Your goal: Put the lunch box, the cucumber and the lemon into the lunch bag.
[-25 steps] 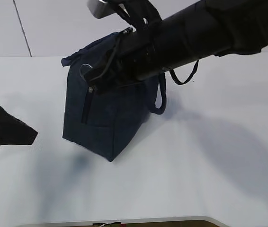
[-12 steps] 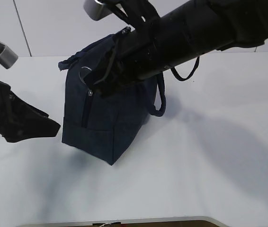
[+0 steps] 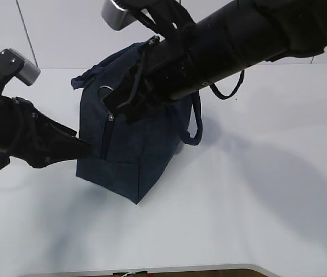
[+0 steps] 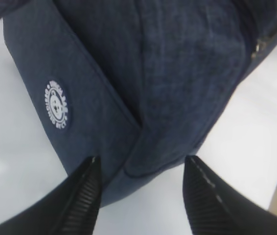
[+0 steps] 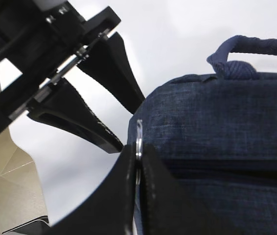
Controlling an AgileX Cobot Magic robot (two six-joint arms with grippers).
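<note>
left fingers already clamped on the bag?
No. In the left wrist view the left gripper has its fingers spread on either side of the lunch bag corner, with gaps showing.

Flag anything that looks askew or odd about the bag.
The bag sits tilted: its base corner nearest the camera rests on the table while the top leans left. The right gripper is shut on the zipper ring at its top edge. The open left gripper straddles a lower corner. No damage shows.

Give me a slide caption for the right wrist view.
Right hand shut on the lunch bag's metal ring pull; open left hand alongside.
</note>
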